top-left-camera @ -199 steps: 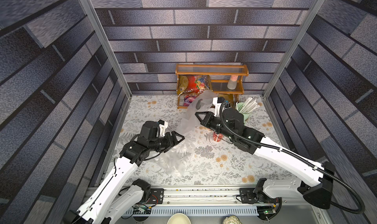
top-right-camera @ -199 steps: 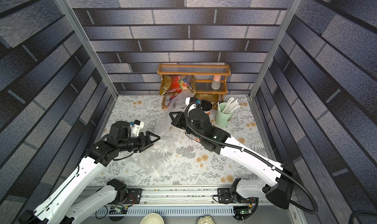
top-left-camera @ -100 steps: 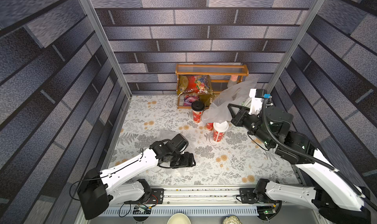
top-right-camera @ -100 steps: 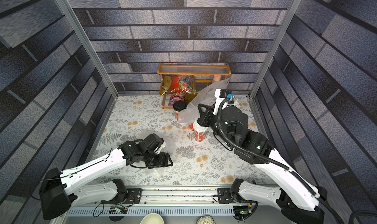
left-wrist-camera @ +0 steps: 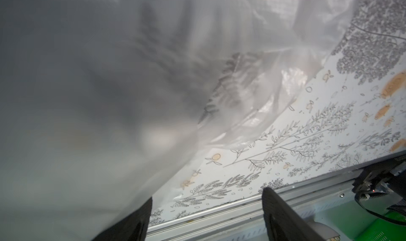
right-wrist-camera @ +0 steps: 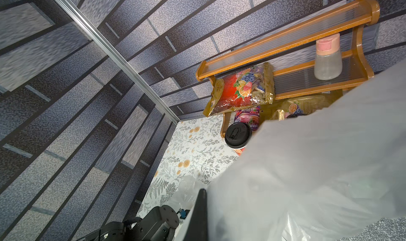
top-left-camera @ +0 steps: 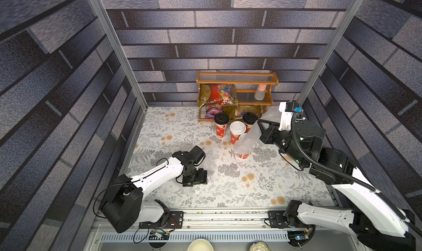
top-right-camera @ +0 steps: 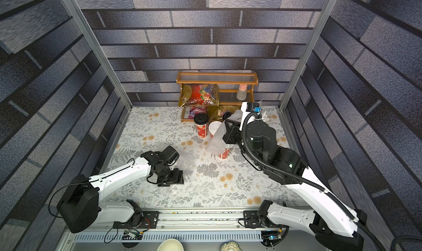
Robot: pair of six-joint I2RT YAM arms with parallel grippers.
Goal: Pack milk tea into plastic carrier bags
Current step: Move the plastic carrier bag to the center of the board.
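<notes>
Two black-lidded milk tea cups (top-left-camera: pixel 221 127) (top-left-camera: pixel 249 119) and a white-lidded one (top-left-camera: pixel 237 131) stand in front of the shelf. My right gripper (top-left-camera: pixel 260 127) is shut on a clear plastic carrier bag (top-left-camera: pixel 247 139), which hangs over a further cup (top-left-camera: pixel 243 155); only that cup's red base shows. In the right wrist view the bag (right-wrist-camera: pixel 307 163) fills the lower right of the picture and hides one finger. A second bag (top-left-camera: pixel 206 161) lies flat on the table beside my left gripper (top-left-camera: pixel 195 180). That gripper (left-wrist-camera: pixel 206 207) is open with nothing between its fingers, and the bag (left-wrist-camera: pixel 109 97) is draped against one finger.
A wooden shelf (top-left-camera: pixel 237 78) at the back wall holds red and gold snack packets (top-left-camera: pixel 217 94) and a pink-capped bottle (top-left-camera: pixel 260 93). Brick-patterned walls close in both sides. A metal rail (top-left-camera: pixel 228 215) runs along the table's front edge.
The right gripper carried its bag from mid-table to the back right and raised it over a cup. The left arm dropped to the table front, apart from that bag, its jaws slightly wider.
</notes>
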